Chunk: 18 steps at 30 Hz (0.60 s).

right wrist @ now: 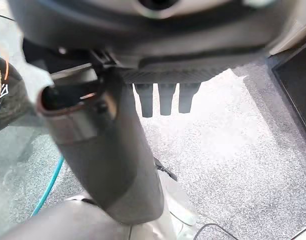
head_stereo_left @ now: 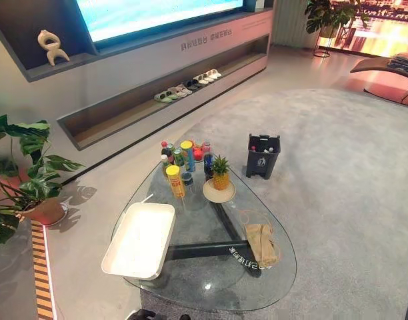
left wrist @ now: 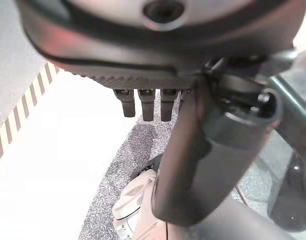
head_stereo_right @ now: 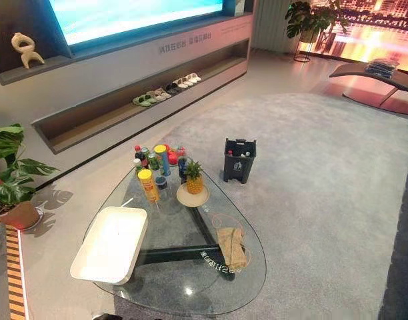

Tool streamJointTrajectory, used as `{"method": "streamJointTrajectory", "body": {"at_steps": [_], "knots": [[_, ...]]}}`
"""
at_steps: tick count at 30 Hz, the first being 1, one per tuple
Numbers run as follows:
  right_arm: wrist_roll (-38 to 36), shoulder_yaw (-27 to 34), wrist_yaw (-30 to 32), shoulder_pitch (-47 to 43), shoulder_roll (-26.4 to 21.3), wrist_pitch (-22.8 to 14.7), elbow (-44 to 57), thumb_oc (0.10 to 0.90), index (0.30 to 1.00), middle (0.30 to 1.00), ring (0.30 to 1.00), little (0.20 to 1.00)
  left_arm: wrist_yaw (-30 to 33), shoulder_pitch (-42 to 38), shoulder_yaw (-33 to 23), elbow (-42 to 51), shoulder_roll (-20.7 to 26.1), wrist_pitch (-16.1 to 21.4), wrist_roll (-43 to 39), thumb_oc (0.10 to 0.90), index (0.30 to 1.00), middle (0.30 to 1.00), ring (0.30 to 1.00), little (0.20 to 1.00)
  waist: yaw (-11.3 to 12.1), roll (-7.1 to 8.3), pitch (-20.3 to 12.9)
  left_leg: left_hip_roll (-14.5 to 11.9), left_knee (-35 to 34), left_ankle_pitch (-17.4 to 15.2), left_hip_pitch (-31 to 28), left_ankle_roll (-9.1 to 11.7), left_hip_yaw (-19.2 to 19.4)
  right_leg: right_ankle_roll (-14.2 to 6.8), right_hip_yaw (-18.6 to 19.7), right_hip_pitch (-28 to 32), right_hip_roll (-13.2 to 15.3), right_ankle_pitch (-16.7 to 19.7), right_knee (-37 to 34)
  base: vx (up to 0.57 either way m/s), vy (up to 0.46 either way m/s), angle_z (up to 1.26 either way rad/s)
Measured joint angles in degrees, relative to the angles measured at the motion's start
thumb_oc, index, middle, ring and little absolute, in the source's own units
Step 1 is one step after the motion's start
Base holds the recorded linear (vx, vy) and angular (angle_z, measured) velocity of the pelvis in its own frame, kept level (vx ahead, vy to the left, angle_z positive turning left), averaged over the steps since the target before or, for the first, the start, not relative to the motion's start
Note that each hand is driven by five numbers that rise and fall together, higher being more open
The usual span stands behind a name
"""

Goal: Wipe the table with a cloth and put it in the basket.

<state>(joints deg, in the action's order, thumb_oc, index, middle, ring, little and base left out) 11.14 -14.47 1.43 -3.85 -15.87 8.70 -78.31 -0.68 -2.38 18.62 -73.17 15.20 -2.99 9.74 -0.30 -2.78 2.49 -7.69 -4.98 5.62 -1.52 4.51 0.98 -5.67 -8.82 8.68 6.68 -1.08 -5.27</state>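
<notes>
Our left hand (left wrist: 143,60) hangs over the grey carpet (head_stereo_left: 337,167), its fingers (left wrist: 148,105) straight and pointing down, the thumb apart from them, with nothing in its grasp. We see our right hand (right wrist: 158,45) the same way: fingers (right wrist: 165,100) loose and straight, thumb standing clear, holding nothing, above the same carpet.

We take the pineapple (head_stereo_left: 220,172) as our mark. It stands upright on a pale plate (head_stereo_left: 219,193) on the glass table (head_stereo_left: 211,283). The cloth (head_stereo_left: 261,243), tan and bunched into a long fold, lies on the glass nearer to us than the pineapple and to its right, well apart from it and close to the table's edge. The basket (head_stereo_left: 141,239), white and shallow, sits nearer to us than the pineapple and to its left, with one corner reaching past the table's rim. The cloth and the basket are well apart, and neither hand touches either one.

Just behind the pineapple and to its left stands a cluster of bottles and cans (head_stereo_left: 184,157). Beyond the pineapple and to its right, off the table, a dark bin (head_stereo_left: 263,155) stands on the carpet.
</notes>
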Motion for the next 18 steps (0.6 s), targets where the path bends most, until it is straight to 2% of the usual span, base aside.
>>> {"method": "streamJointTrajectory", "body": {"at_steps": [18], "knots": [[0.0, -0.03, 0.0, 0.0, 0.0, 0.01, 0.0, 0.8, 0.9, 0.9, 0.9, 0.9, 0.19, 0.0, -0.01, 0.0, -0.02, 0.04, 0.03, 0.8, 0.9, 0.9, 0.9, 0.9, 0.03, 0.01, 0.01, 0.0, 0.0, 0.0, 0.02, 0.0, 0.0, 0.0, 0.0, -0.02, 0.0, 0.0, 0.0, 0.0, 0.0, -0.03]]}}
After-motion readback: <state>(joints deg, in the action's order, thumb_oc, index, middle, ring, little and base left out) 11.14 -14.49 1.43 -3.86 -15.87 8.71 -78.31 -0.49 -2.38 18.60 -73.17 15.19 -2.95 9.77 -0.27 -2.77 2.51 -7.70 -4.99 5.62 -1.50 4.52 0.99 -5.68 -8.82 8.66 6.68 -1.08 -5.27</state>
